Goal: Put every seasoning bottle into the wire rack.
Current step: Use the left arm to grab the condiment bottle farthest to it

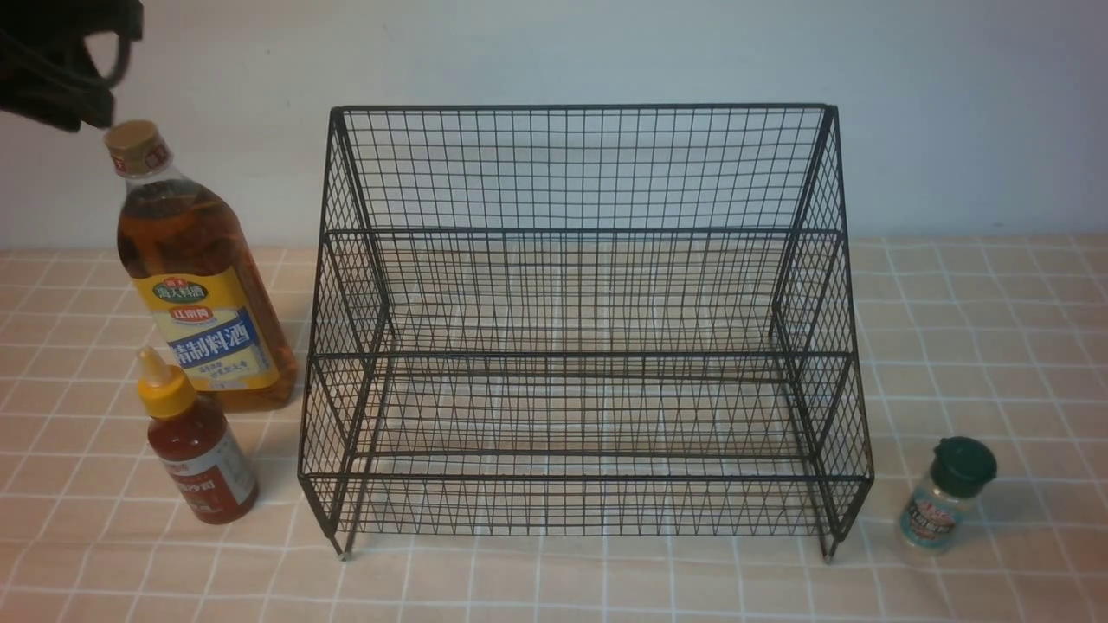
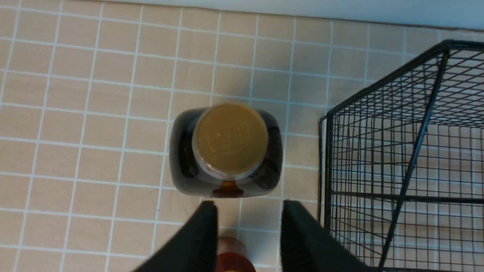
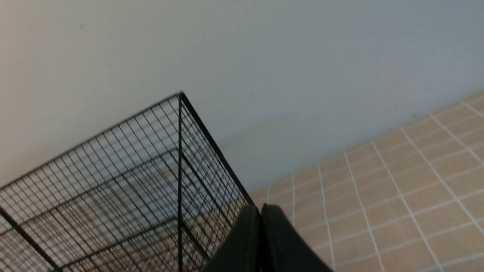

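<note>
The black left gripper, its fingers parted and empty, is held above the tall amber-liquid bottle with the tan cap, presumably so that it can be grasped from above.

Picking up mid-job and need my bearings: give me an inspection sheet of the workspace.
Surface: pale checked cloth, lying flat.
Wire rack: upright at centre, empty.
Amber bottle: standing, left of the rack.
Red sauce bottle: standing, in front of the amber bottle.
Green-lidded shaker: standing, right of the rack.
Clutter: nothing seen.
Left gripper: open, near the amber bottle's cap, holding nothing.
Right gripper: shut, holding nothing.
Cables: dark loop at the left arm.
Surroundings: plain pale wall behind.
</note>
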